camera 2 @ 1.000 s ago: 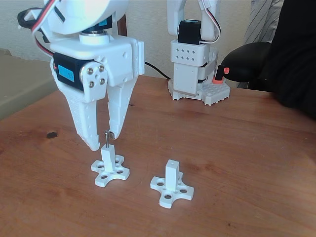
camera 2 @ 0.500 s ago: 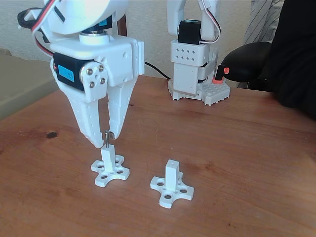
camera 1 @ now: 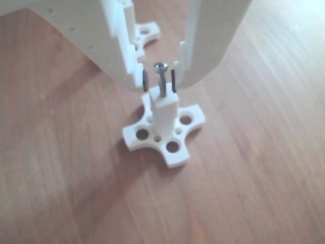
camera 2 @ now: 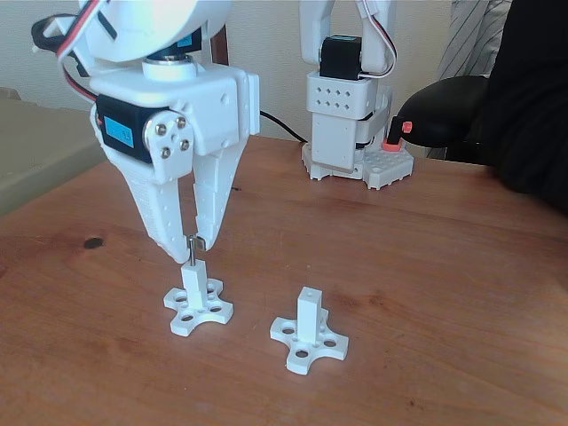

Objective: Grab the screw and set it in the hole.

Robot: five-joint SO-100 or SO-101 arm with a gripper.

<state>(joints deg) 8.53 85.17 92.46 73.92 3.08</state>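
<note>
Your tool has narrowed over the last second: the left finger in the fixed view, which stood wide of the screw, has swung in and now sits just beside it. The screw itself has not moved; it stands upright in the top of the left post, shank down in the post's end, head well clear above.

In the other view the two dark pads flank the screw just below its head. A thin gap shows on each side, so you are nearly closed around the screw but, as far as can be seen, not yet clamping it. Contact cannot be ruled out.

Judgement: you are at the grab step, taking the screw from its starting post. The empty hole tops the second post, standing to the right on the table, well apart.

Risk: the post is light and free on its cross base; an off-centre squeeze could tip it or tilt the screw. Close squarely and lift straight up.
</note>
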